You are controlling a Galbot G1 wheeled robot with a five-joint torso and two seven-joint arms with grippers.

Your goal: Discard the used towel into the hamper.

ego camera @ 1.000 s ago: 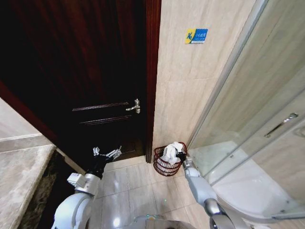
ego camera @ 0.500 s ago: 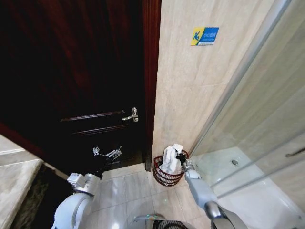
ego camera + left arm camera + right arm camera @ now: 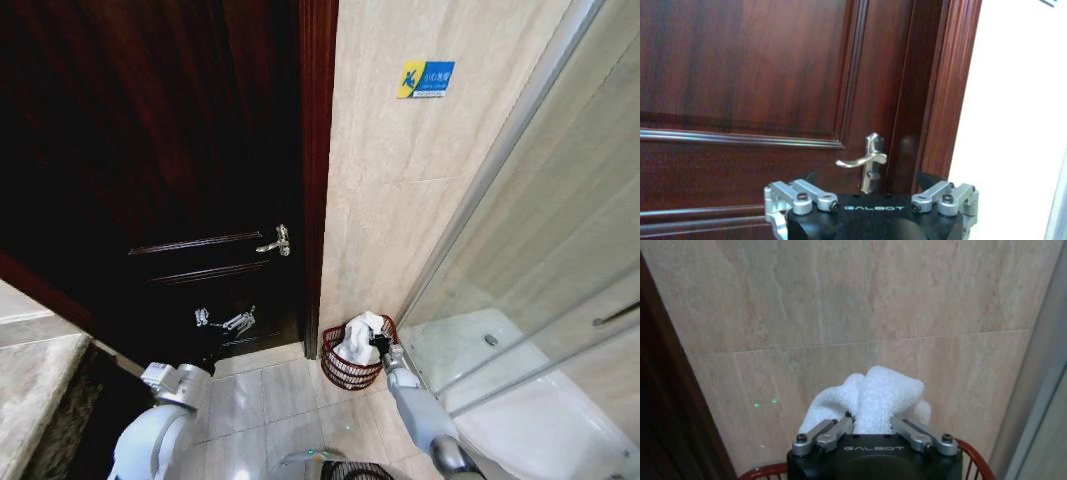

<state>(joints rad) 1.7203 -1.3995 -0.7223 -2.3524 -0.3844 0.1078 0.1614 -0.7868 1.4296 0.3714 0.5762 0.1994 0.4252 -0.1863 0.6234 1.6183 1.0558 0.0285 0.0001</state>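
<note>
Head view looks down; left wrist view faces the door, right the wall.

My right pincer [image 3: 872,426] hides the towel's [image 3: 870,395] lower part, and the picture's edge cuts off the hamper [image 3: 973,455] below its rim. My left pincer's [image 3: 870,202] fingertips are in frame.

Right gripper [image 3: 871,426]: black housing, white "GALBOT" lettering, silver metal fingers [image 3: 825,434] with dark screw heads. Left gripper [image 3: 870,195]: same black body, same lettering, silver knuckles at 9 and 3 o'clock. Arms in head view: glossy white-grey shells, black wrists.
</note>
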